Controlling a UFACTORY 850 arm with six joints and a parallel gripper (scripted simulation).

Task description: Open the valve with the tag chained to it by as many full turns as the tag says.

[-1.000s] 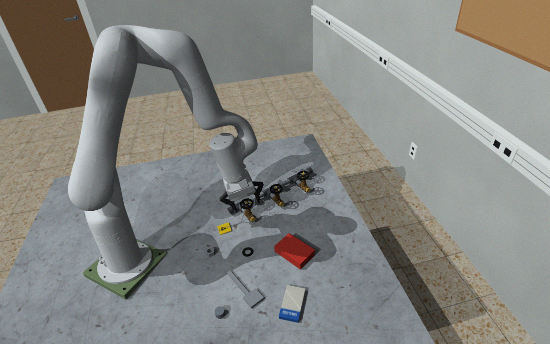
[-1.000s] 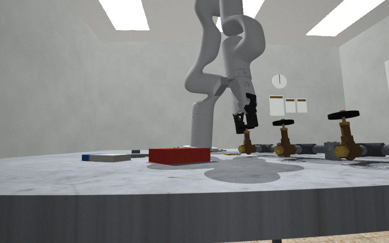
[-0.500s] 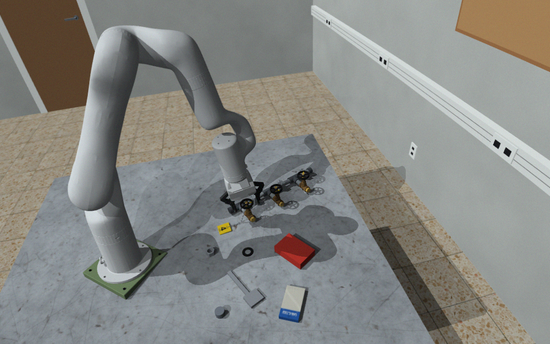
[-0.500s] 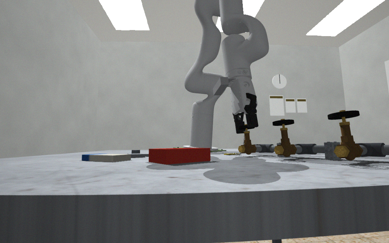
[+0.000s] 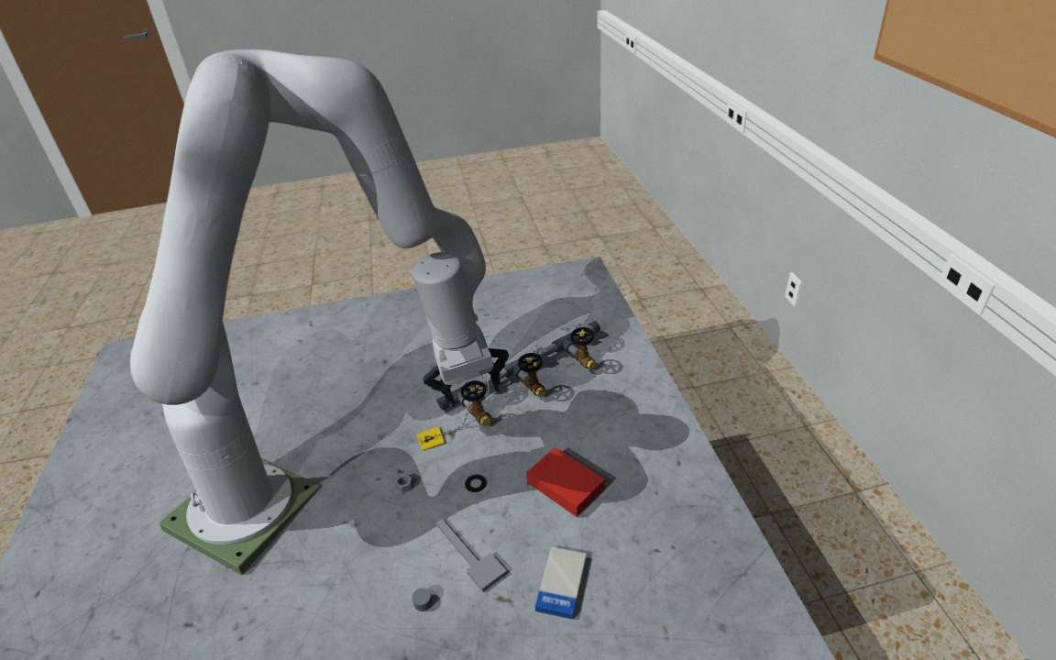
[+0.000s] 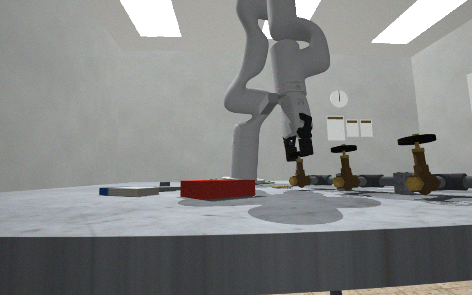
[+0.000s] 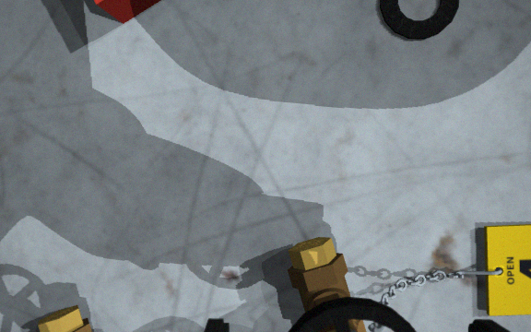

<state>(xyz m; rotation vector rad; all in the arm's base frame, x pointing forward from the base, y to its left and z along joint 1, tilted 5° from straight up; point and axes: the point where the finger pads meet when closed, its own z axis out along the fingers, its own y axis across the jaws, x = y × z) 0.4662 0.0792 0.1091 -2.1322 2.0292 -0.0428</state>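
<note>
Three brass valves with black handwheels stand in a row on a grey pipe. The tagged valve is the one nearest the robot's base. A chain links it to a yellow tag that reads "OPEN 4". My gripper is open, with a finger on either side of this valve's handwheel. In the exterior view the fingers hide the wheel. The middle valve and the far valve stand untouched.
A red box, a black ring, a grey nut, a flat grey tool, a grey cylinder and a white-and-blue book lie on the table in front of the valves.
</note>
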